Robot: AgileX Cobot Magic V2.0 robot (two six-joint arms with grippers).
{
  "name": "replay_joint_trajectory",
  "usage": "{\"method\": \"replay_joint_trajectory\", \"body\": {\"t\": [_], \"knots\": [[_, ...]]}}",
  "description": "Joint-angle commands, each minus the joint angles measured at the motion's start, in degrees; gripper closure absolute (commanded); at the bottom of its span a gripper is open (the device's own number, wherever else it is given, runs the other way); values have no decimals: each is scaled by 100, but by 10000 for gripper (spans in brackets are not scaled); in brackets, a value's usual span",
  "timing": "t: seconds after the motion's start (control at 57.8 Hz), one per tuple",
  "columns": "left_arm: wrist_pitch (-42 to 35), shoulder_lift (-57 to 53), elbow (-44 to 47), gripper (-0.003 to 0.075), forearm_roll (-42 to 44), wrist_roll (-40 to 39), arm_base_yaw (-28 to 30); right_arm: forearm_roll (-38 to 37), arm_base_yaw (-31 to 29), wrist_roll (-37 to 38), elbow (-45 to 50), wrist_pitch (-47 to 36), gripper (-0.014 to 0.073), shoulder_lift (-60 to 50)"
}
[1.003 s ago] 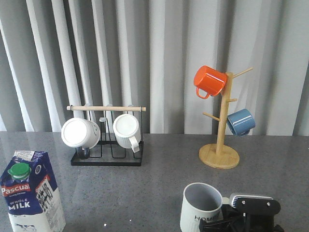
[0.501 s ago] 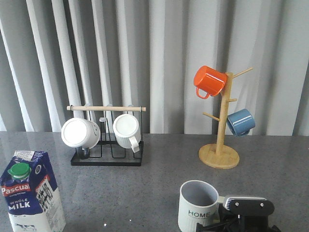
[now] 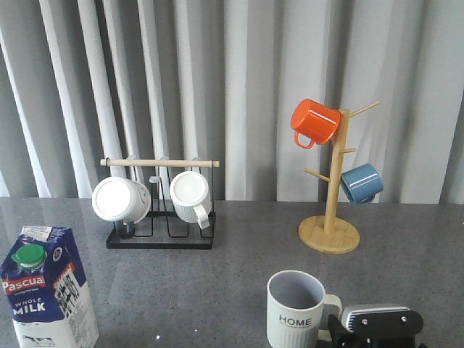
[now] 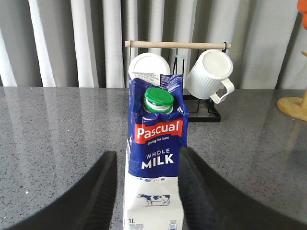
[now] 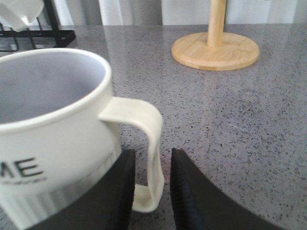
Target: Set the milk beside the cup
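Since a second ago the cup (image 3: 296, 310) has slid left and turned its "HOME" lettering forward, the right hand (image 5: 149, 191) narrowly straddling its handle (image 5: 146, 143) without a clear grip. Far left on the worktop (image 3: 239, 268), the milk (image 4: 154, 158) stands upright in front of the left hand's (image 4: 146, 191) part-open fingers (image 4: 96, 191).

Tall blue-and-white cardboard milk carton (image 3: 49, 288): green round cap, red label, white lettering. Pale grey-white ribbed ceramic cup (image 3: 296, 310): grey inside, black lettering. Two plain white ribbed mugs (image 3: 121, 199) on black wire rack (image 3: 161, 239) with pale wooden bar. Orange enamel mug (image 3: 315, 122), blue mug (image 3: 361, 183), light wooden mug tree (image 3: 330, 233). Speckled dark grey stone counter (image 3: 232, 275). Grey-white pleated curtain (image 3: 239, 80).
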Motion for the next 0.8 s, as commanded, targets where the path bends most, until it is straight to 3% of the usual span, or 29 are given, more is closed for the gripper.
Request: {"method": "replay_joint_trajectory", "body": {"t": [0.0, 0.138, 0.363, 0.519, 0.778], "knots": [[-410, 56, -217, 413, -31, -16, 10, -318, 1, -99, 92, -427, 384, -459], [-410, 56, -217, 413, -31, -16, 10, -678, 1, -596, 370, -286, 382, -925], [-410, 56, -217, 413, -31, -16, 10, -1120, -51, -1239, 425, 715, 382, -2007], [-410, 56, -217, 413, -31, -16, 10, -1732, -471, -888, 425, 1091, 382, -2883], [-410, 56, -217, 413, -31, -16, 10, -2977, -1755, 44, 250, 2886, 379, -4297]]}}
